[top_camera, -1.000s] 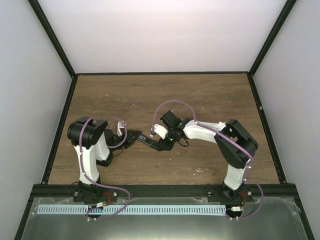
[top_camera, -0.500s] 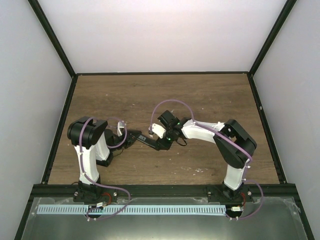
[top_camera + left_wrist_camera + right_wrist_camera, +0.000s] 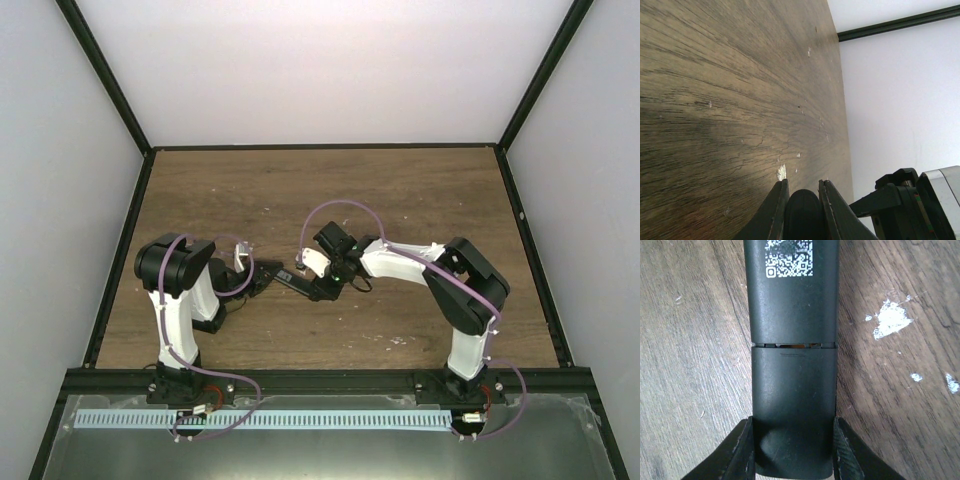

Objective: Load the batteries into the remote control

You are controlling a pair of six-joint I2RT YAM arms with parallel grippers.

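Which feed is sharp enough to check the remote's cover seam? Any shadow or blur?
Right wrist: the slim black rectangular remote control is sharp at the seam, QR label softer. Left wrist: brown wooden table streaky, shadowed near the lens. Top external: evenly lit, remote too small.

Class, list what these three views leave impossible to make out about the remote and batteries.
- Batteries: in no view; the cover on the remote control hides its compartment.
- Buttons: right wrist view shows only the back.
- QR code: cut off by that view's top edge.
- Top view: remote control tiny, its ends covered by left tool and right tool.
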